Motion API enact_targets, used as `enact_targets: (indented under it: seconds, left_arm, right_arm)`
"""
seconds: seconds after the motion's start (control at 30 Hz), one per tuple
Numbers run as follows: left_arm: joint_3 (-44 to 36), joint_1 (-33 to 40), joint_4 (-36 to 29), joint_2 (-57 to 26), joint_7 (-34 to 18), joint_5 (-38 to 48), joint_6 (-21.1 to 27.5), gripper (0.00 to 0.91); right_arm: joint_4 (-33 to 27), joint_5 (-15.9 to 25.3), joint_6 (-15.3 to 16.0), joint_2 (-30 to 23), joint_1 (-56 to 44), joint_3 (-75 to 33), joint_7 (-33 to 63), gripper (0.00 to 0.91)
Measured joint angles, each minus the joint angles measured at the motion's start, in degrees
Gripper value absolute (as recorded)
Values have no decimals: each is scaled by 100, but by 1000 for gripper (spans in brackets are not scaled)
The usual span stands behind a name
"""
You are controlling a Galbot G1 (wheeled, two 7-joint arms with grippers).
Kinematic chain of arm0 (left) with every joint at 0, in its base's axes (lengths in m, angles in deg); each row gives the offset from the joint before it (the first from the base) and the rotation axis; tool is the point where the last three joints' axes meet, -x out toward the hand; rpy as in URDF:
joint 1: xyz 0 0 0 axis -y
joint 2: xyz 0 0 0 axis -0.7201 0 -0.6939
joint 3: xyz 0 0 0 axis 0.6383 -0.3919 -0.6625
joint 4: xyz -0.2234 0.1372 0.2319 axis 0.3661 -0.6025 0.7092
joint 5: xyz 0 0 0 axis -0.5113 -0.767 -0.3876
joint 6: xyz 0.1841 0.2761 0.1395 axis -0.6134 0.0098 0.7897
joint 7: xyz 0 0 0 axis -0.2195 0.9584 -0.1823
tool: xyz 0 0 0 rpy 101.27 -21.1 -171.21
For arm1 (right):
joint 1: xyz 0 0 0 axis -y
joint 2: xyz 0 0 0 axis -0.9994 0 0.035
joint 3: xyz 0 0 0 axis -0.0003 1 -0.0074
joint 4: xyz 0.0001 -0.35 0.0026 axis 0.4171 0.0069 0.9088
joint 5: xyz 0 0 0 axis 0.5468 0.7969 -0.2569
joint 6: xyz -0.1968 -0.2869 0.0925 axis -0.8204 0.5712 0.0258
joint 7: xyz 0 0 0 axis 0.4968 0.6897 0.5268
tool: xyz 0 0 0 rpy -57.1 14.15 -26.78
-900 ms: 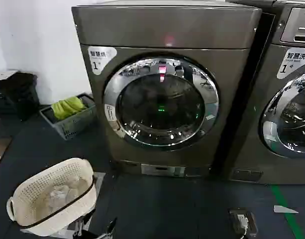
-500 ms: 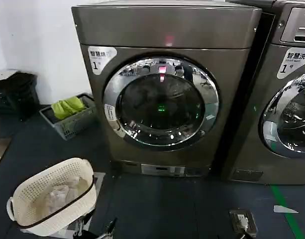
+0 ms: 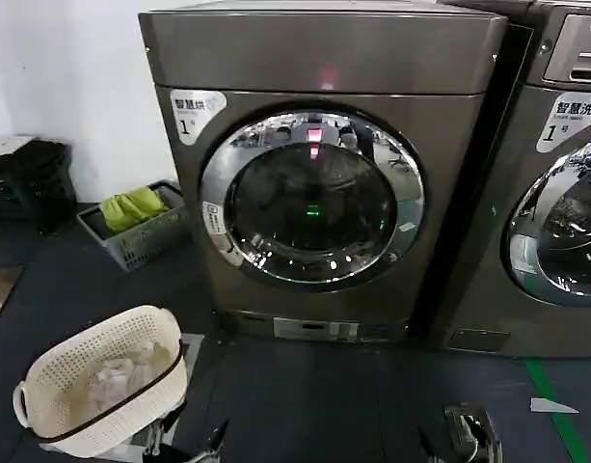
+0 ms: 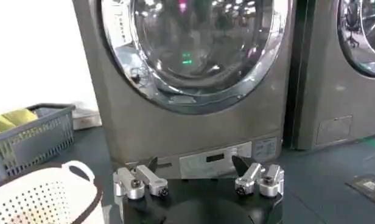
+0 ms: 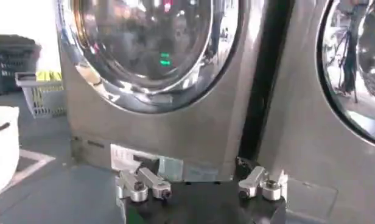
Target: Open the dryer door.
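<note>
Chrome rings the dryer door [image 3: 312,200], which sits shut and flush in the front of the bronze-grey dryer [image 3: 324,58], up and away from both grippers. Both arms are low at the near edge of the head view: the left gripper [image 3: 194,446] just beside the cream laundry basket [image 3: 97,386], the right gripper [image 3: 464,439] on the dark floor [image 3: 305,395] further right. Each wrist view shows its own gripper, left [image 4: 198,180] and right [image 5: 201,182], with the fingers spread wide and nothing between them.

The door lies ahead of and well above both grippers, roughly between them, so neither is clearly nearer. What should decide the reach is which side of the ring carries the latch. The white label [image 3: 214,220] sits on the ring's left edge, but I cannot make out a handle or a hinge with any confidence; the wrist views show only the lower arc of the ring. A similar chrome door on the neighbouring machine [image 3: 565,231] stands to the right and is not the target.
</note>
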Motion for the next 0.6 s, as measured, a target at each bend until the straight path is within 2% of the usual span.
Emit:
enact_targets:
  seconds: [0.6]
  left_arm:
    - [0,4,-50,23,2,-85,-146,907]
  right_arm:
    - [-778,-473,49,1126,1397,383,5,907]
